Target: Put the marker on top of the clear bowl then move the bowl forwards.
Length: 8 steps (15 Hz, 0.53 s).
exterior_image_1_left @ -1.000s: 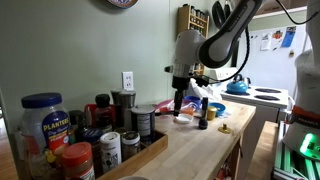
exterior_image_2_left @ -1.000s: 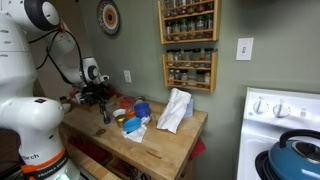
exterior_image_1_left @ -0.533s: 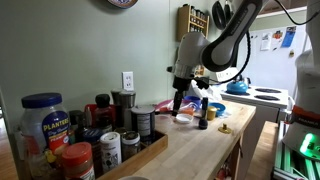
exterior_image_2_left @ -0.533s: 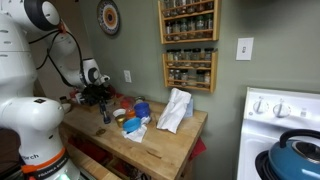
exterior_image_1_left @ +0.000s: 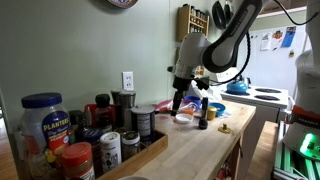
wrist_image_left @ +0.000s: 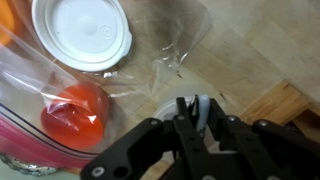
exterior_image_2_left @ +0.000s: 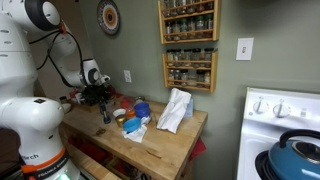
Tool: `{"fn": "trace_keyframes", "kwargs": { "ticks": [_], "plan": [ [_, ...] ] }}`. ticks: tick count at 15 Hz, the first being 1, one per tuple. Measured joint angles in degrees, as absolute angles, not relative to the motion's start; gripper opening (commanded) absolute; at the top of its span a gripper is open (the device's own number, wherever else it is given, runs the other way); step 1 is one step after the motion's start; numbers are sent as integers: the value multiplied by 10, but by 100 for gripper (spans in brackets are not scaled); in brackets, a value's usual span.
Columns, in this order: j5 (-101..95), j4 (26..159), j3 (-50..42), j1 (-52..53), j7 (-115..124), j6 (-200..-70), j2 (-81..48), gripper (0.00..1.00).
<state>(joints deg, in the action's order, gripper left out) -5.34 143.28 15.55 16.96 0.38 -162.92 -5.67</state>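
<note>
In the wrist view my gripper (wrist_image_left: 196, 106) is shut on the marker (wrist_image_left: 203, 112), whose pale end sticks out between the fingertips. Just under the jaws lies a pale round rim, apparently the clear bowl (wrist_image_left: 163, 108), mostly hidden by the fingers. In both exterior views the gripper (exterior_image_1_left: 179, 103) (exterior_image_2_left: 101, 103) hangs low over the wooden counter (exterior_image_1_left: 200, 150) and points down, a thin dark stick showing below it. The bowl itself is too faint to pick out in those views.
A white lid (wrist_image_left: 82, 30) and a red-orange thing in clear plastic (wrist_image_left: 75, 115) lie close beside the jaws. A short dark bottle (exterior_image_1_left: 202, 120) stands next to the gripper. Jars and tins (exterior_image_1_left: 45, 125) crowd one end. A white bag (exterior_image_2_left: 175, 110) stands near the counter's stove end.
</note>
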Motion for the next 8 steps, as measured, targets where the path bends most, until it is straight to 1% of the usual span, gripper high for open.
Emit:
{"fn": "trace_keyframes", "kwargs": {
  "ticks": [8],
  "plan": [
    [-42,1429,159,170,-14,-1630,-66,6]
  ]
}}
